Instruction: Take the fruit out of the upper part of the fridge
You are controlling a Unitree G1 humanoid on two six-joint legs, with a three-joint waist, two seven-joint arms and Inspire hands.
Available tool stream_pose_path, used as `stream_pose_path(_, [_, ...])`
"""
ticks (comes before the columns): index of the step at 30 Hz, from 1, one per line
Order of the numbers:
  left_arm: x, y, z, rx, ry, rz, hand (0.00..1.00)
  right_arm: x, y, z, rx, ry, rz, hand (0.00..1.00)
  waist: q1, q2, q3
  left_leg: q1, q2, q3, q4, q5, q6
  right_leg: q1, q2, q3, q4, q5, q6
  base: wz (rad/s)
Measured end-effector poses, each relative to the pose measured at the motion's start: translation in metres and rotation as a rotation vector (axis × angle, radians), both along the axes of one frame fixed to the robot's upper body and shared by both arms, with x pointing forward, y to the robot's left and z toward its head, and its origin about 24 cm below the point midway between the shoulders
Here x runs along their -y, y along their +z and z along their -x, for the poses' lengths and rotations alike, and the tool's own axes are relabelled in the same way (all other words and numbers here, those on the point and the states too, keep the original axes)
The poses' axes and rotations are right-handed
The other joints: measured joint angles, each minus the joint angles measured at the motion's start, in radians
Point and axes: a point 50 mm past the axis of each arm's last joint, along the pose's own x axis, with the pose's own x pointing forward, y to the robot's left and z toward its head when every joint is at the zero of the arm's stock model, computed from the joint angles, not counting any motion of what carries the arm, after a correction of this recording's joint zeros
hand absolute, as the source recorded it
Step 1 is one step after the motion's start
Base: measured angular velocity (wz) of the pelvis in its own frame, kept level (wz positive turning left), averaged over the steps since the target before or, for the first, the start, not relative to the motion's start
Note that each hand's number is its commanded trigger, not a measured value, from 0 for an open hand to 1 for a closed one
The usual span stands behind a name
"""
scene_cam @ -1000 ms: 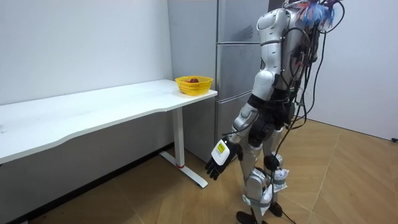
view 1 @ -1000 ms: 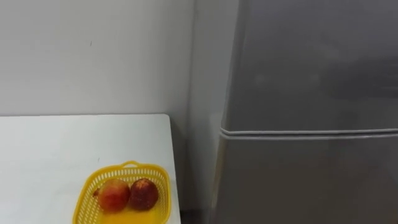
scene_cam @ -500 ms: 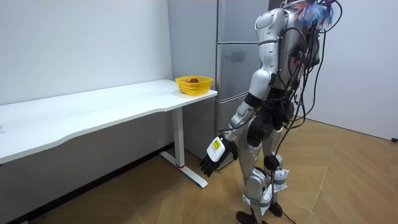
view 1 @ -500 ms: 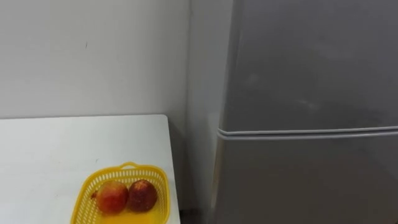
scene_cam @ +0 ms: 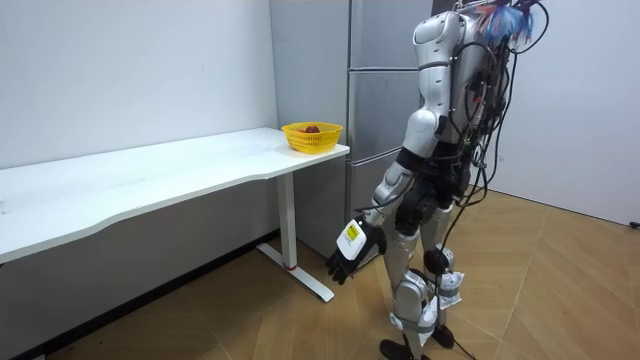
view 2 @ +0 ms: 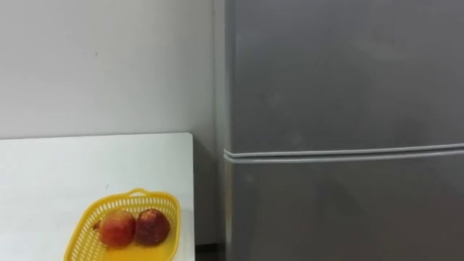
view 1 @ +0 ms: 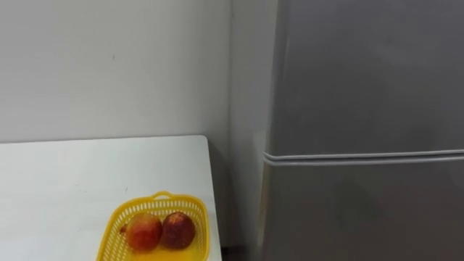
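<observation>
Having swung slightly forward again, the left hand (scene_cam: 348, 258) is hanging low, loosely open and empty, before the shut upper fridge door (view 1: 362, 72), a narrow gap separating fridge from the white table (view 1: 72, 181) edge.

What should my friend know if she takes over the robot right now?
The left hand hangs low beside the leg, fingers relaxed, holding nothing.
The robot stands facing the tall grey three-door fridge, with the white table on its left.
All three fridge doors are shut.
A yellow plastic basket at the table corner nearest the fridge holds two red-orange round fruits.
Done: the robot is at the fridge.
Left: open the upper door and take the item out. What is inside cannot be seen.
</observation>
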Motion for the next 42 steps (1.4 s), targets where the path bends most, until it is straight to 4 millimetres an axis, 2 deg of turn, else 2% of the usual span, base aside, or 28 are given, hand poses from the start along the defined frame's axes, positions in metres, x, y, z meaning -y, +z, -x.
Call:
stream_pose_path(6, [0.0, 0.0, 0.004, -0.012, 0.004, 0.0, 0.0, -0.017, -0.014, 0.008, -0.105, 0.131, -0.041, 0.0, 0.01, 0.009, -0.0012, -0.003, 0.0, -0.004, 0.001, 0.0, 0.0, -0.001, 0.001, -0.002, -0.001, 0.0, 0.0, 0.01])
stream_pose_path(16, [0.003, -0.001, 0.005, -0.024, -0.012, 0.005, 0.0, -0.036, -0.028, 0.019, -0.179, 0.188, -0.139, 0.0, 0.026, 0.023, 0.0, 0.012, -0.003, -0.015, -0.002, 0.0, 0.0, 0.019, -0.001, -0.01, -0.016, -0.001, 0.001, 0.02])
stream_pose_path(28, [0.009, -0.004, 0.01, -0.078, 0.0, 0.067, 0.0, -0.051, -0.042, 0.046, -0.299, 0.221, -0.33, 0.0, 0.046, 0.024, -0.0002, 0.002, -0.008, -0.034, -0.001, 0.0, 0.0, 0.021, -0.003, -0.026, -0.017, -0.001, 0.001, 0.04])
stream_pose_path(33, [0.017, -0.009, 0.013, -0.128, 0.012, 0.104, 0.0, -0.066, -0.048, 0.054, -0.334, 0.278, -0.452, 0.0, 0.053, 0.024, 0.0004, 0.006, -0.01, -0.052, 0.002, -0.001, 0.001, 0.037, -0.004, -0.047, -0.033, -0.003, 0.003, 0.11])
stream_pose_path(42, [0.018, -0.011, 0.017, -0.192, 0.028, 0.126, 0.0, -0.07, -0.049, 0.052, -0.374, 0.384, -0.489, 0.0, 0.053, 0.023, 0.0013, 0.006, -0.011, -0.053, 0.002, -0.001, 0.001, 0.038, -0.005, -0.049, -0.032, -0.005, 0.003, 0.01])
